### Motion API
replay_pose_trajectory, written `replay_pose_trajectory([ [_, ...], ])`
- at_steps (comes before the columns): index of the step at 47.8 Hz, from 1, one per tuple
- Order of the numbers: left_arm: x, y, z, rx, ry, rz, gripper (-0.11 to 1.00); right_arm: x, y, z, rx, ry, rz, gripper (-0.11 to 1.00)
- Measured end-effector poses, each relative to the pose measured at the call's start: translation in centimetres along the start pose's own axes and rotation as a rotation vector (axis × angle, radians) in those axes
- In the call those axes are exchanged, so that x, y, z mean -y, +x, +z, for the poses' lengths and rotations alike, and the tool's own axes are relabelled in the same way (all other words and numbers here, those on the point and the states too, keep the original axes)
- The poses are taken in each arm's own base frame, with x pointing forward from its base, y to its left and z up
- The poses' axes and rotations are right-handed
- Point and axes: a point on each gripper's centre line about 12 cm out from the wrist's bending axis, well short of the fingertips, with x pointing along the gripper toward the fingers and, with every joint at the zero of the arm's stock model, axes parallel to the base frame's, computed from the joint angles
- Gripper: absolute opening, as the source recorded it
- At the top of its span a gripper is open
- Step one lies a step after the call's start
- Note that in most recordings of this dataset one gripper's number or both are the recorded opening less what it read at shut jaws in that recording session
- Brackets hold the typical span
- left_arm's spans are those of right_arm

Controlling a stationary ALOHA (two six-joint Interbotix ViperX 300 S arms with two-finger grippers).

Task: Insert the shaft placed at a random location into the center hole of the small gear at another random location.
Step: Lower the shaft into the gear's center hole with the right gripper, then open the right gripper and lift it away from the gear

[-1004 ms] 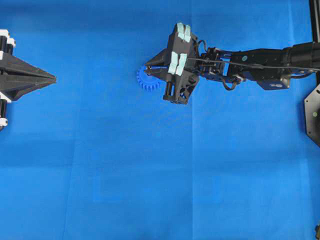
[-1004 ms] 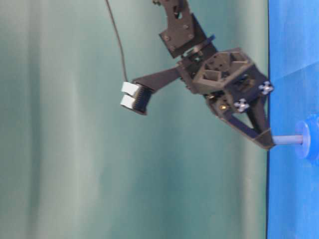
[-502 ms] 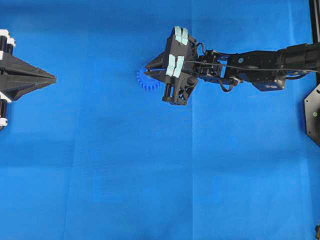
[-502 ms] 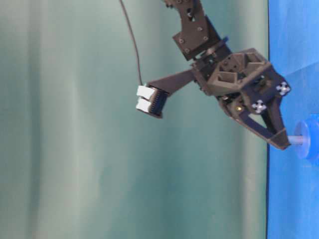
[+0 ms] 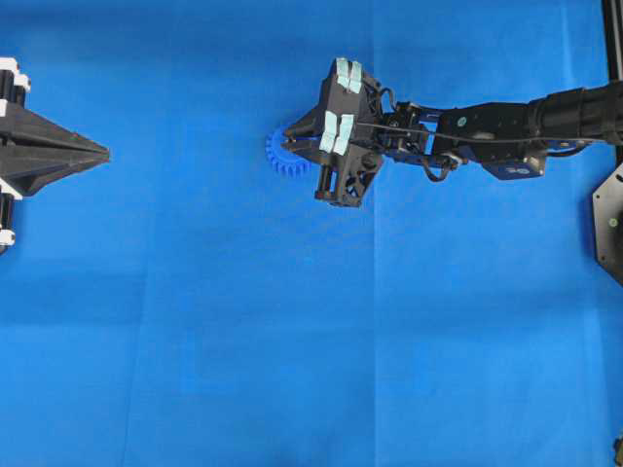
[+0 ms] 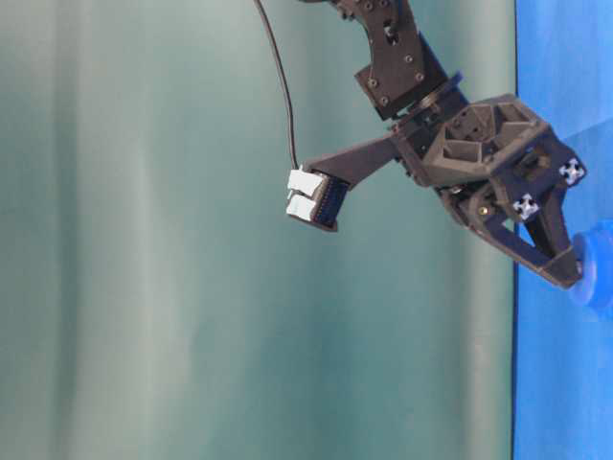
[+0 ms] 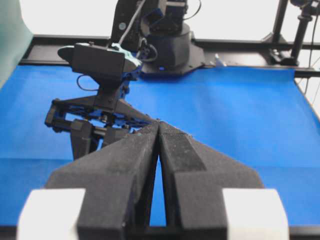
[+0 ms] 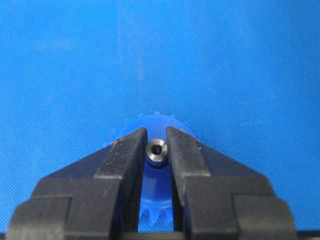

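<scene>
The shaft [image 8: 157,151] is polished metal with a bright, glossy end face. Around it, the small gear [image 8: 156,186] looks like smooth, slightly translucent blue plastic. Clamping the shaft, the right gripper [image 8: 156,150] has matt black, faintly grainy fingers. Beneath the gear, the table cover [image 8: 240,70] is a finely woven, matt blue cloth.

A blue cloth [image 5: 292,341] with faint fold creases covers the desk. A green backdrop [image 6: 144,287] hangs behind it, and a black frame [image 7: 240,45] borders the far edge.
</scene>
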Motion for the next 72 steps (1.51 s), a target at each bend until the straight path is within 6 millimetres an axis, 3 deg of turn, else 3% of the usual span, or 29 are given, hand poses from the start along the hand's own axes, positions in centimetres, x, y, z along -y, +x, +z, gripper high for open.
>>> replay_pose_trajectory([
  [13,0.0,0.0,-0.2,-0.012,0.0,0.0,0.0,0.1,0.0,0.0,-0.001,0.001,-0.001,0.04],
  [17,0.0,0.0,-0.3,-0.015,0.0,0.0,0.0,0.1,0.0,-0.1,-0.003,0.001,-0.001,0.1],
  [22,0.0,0.0,-0.3,-0.02,0.0,0.0,0.0,0.0,0.0,-0.1,-0.012,0.002,0.0,0.3],
  [30,0.0,0.0,-0.4,-0.028,0.0,0.0,0.0,0.1,0.1,-0.3,-0.026,0.005,-0.001,0.76],
  [34,0.0,0.0,-0.4,-0.028,0.0,0.0,0.0,0.0,0.0,-0.1,-0.024,0.006,-0.001,0.87],
  [44,0.0,0.0,-0.4,-0.028,0.0,0.0,0.0,-0.2,-1.6,2.2,0.018,0.004,0.008,0.85],
  [58,0.0,0.0,-0.4,-0.028,0.0,0.0,0.0,-0.6,-6.0,6.9,0.12,0.008,0.024,0.85],
  [62,0.0,0.0,-0.4,-0.028,0.0,0.0,0.0,-0.6,-6.8,7.1,0.131,0.007,0.027,0.85],
  [72,0.0,0.0,-0.5,-0.031,0.0,0.0,0.0,-0.4,-8.2,5.6,0.108,0.008,0.024,0.85],
])
